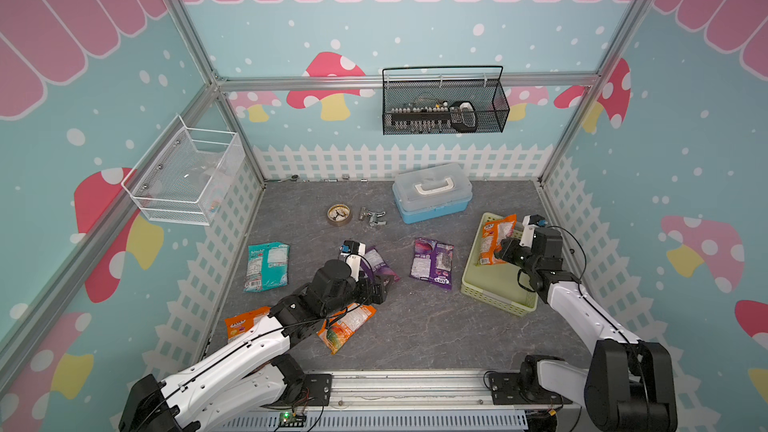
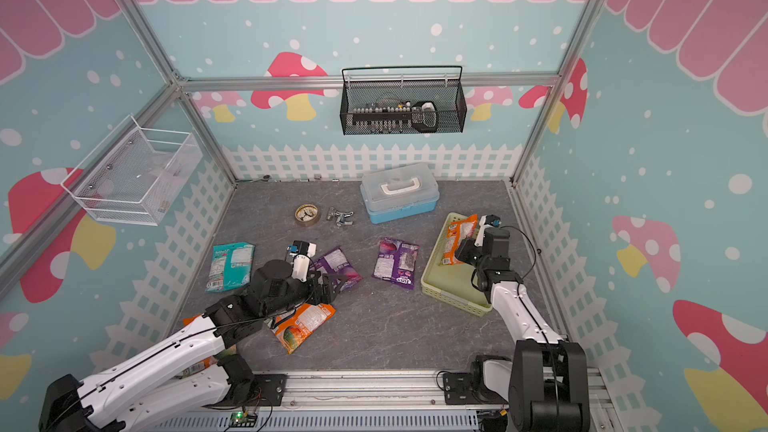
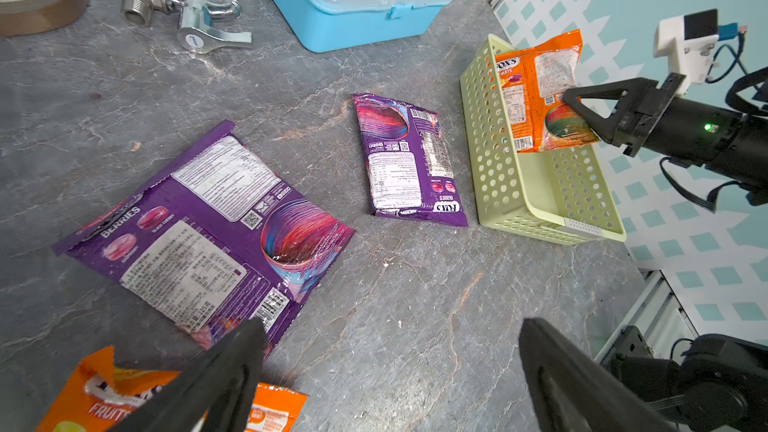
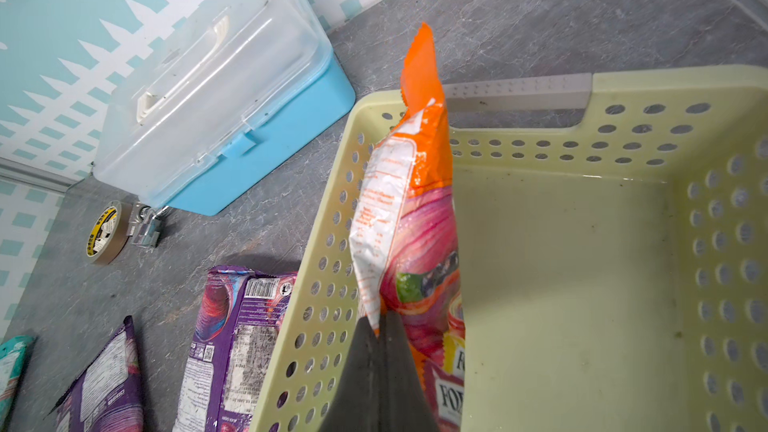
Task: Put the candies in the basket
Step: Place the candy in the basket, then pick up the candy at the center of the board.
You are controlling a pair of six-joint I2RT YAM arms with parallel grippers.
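The pale yellow-green basket (image 1: 494,290) (image 4: 582,243) stands at the right of the table. My right gripper (image 1: 503,250) (image 4: 380,317) is shut on an orange candy bag (image 1: 494,238) (image 4: 415,201) that hangs upright inside the basket against its left wall. My left gripper (image 1: 384,286) (image 3: 390,326) is open high above bare table, with one finger beside the corner of a purple bag (image 1: 380,261) (image 3: 208,226). A second purple bag (image 1: 432,261) lies left of the basket. A teal bag (image 1: 268,265) lies at the left. Two orange bags (image 1: 349,326) (image 1: 243,322) lie partly under the left arm.
A blue box with a clear lid (image 1: 432,197) stands behind the basket. A tape roll (image 1: 339,214) and a metal tap (image 1: 372,217) lie at mid-back. A black wire basket (image 1: 444,105) hangs on the back wall and a white one (image 1: 187,176) on the left wall.
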